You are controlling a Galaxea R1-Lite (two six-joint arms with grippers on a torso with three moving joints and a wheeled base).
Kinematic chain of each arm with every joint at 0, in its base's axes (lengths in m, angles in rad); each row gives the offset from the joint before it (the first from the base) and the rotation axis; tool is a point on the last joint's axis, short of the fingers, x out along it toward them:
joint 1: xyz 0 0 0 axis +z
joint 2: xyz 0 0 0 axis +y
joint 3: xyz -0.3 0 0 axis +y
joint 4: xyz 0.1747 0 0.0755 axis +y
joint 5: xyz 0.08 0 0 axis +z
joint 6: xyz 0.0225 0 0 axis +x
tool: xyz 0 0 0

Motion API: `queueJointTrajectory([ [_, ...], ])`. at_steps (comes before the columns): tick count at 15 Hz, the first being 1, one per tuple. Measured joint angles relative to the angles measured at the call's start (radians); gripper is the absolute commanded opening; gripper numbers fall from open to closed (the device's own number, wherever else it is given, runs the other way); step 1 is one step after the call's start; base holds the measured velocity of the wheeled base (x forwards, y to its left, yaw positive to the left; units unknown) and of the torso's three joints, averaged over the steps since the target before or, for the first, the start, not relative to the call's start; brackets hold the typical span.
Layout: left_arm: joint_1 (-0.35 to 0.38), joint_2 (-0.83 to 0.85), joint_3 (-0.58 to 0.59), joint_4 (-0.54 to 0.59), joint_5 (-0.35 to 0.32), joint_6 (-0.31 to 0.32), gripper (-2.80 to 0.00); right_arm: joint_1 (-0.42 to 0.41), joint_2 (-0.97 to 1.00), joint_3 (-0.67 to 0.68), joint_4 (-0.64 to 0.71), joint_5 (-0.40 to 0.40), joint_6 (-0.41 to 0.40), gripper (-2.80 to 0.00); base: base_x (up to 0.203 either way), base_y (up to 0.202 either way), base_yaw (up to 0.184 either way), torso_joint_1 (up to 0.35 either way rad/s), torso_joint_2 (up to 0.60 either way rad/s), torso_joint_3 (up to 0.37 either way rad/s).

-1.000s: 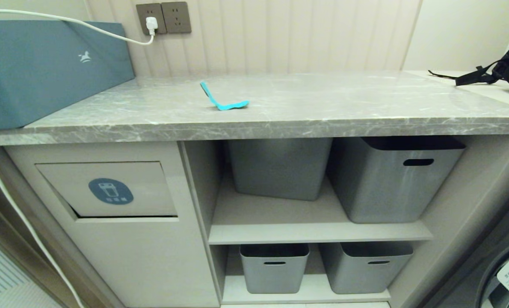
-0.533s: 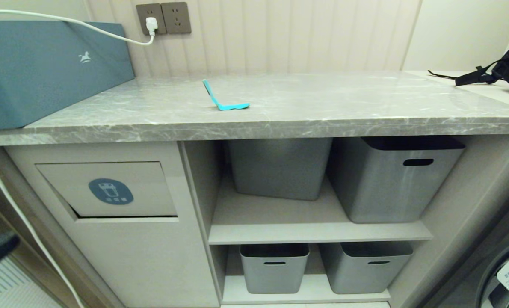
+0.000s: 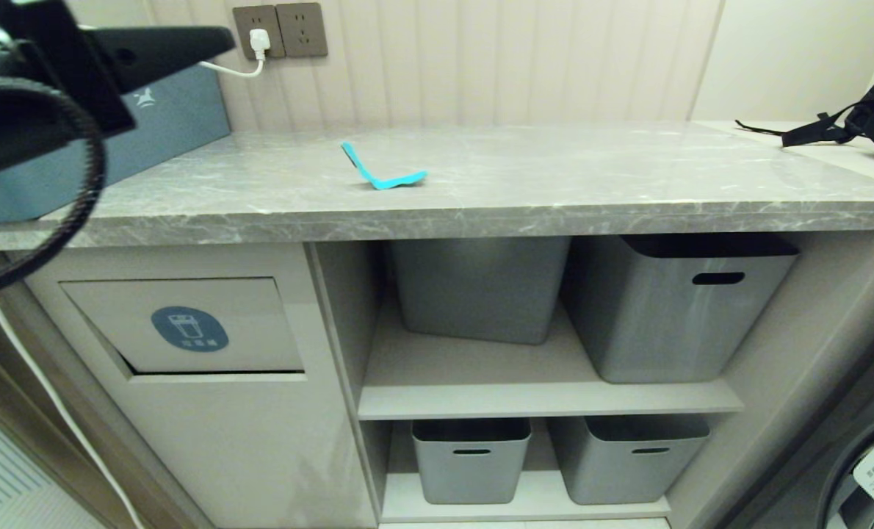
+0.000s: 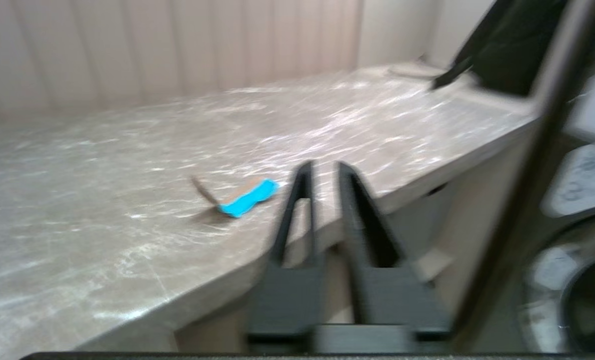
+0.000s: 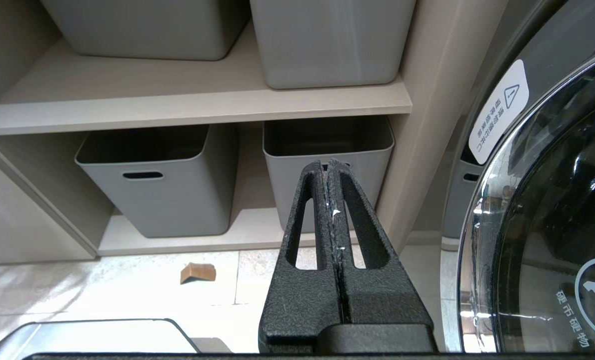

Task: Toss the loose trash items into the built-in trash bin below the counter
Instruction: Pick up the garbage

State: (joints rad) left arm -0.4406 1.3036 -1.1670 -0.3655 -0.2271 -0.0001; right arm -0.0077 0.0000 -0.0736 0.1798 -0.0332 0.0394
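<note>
Since the earlier frame, the left hand [image 4: 321, 172] has risen into view over the surface [image 3: 554, 191], fingers slightly parted, empty. Turquoise strip [image 3: 382, 170] lies on the surface, apart from it. Right hand [image 5: 327, 167] hangs closed in front of the shelves; tan cardboard piece [image 5: 198, 273] lies on the floor

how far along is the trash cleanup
Nothing looks binned yet. The turquoise strip lies on the counter, a cardboard piece on the floor. The left gripper, empty and slightly open, is nearing the strip. The bin flap is closed.
</note>
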Motion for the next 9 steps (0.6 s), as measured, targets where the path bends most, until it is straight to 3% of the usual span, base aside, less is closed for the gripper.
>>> queueJointTrajectory([
  [2,-0.011,0.100,-0.045,-0.001,0.085,0.086,0.00,0.000,0.000,0.000,0.000,0.000,0.000,-2.80,0.000,0.000,0.000,0.000,0.00,0.000],
  [6,-0.012,0.226,-0.125,0.007,0.297,0.102,0.00,0.000,0.000,0.000,0.000,0.000,0.000,-2.80,0.000,0.000,0.000,0.000,0.00,0.000],
  [9,-0.010,0.303,-0.176,0.038,0.337,0.102,0.00,0.000,0.000,0.000,0.000,0.000,0.000,-2.80,0.000,0.000,0.000,0.000,0.00,0.000],
])
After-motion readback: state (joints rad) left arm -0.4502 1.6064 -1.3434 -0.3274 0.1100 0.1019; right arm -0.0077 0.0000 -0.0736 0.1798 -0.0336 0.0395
